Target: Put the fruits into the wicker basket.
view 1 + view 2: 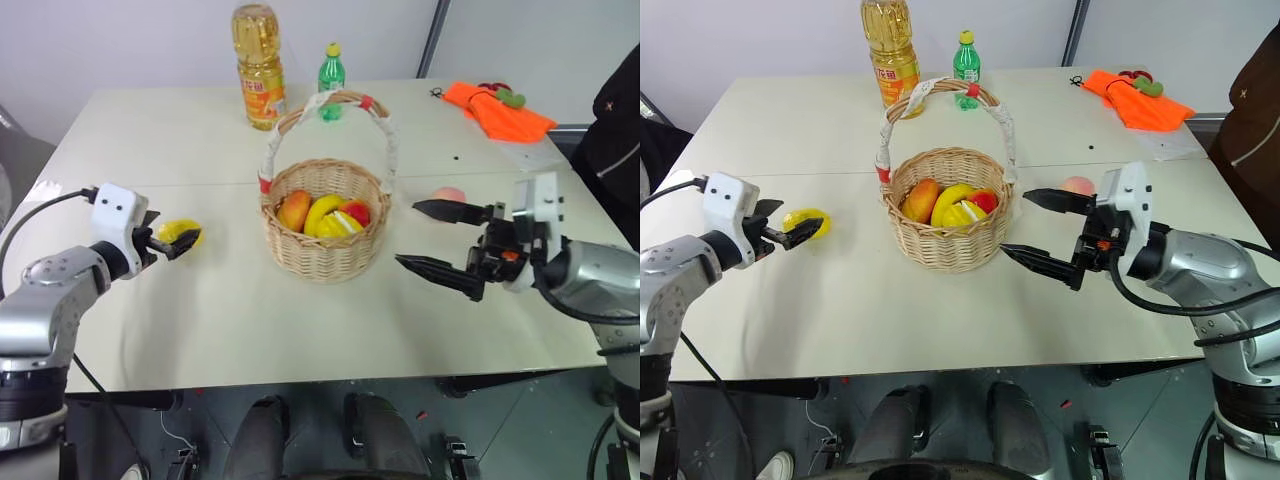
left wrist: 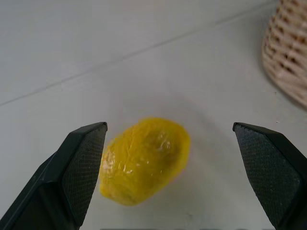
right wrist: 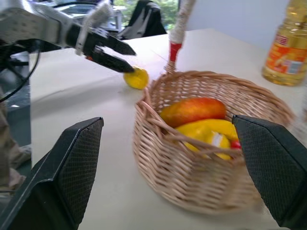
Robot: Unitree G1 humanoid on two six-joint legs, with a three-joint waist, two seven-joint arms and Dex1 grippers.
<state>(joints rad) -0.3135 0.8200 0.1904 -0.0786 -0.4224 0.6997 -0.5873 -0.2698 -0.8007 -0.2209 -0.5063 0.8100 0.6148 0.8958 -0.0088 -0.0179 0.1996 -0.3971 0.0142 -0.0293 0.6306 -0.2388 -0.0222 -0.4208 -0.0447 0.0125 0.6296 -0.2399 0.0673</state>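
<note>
The wicker basket (image 1: 325,262) stands mid-table with a mango, a banana and other fruit inside. A yellow lemon (image 1: 181,232) lies on the table to its left. My left gripper (image 1: 172,240) is open, and the lemon (image 2: 144,160) lies between and just ahead of its fingertips, untouched. A pink-orange peach (image 1: 450,194) sits on the table right of the basket. My right gripper (image 1: 406,232) hovers open and empty just right of the basket, pointing at it, with the peach behind its upper finger.
At the table's far side stand a tall oil bottle (image 1: 258,65) and a small green bottle (image 1: 331,82). An orange cloth (image 1: 497,108) lies at the far right corner. A person in dark clothes (image 1: 615,140) stands at the right edge.
</note>
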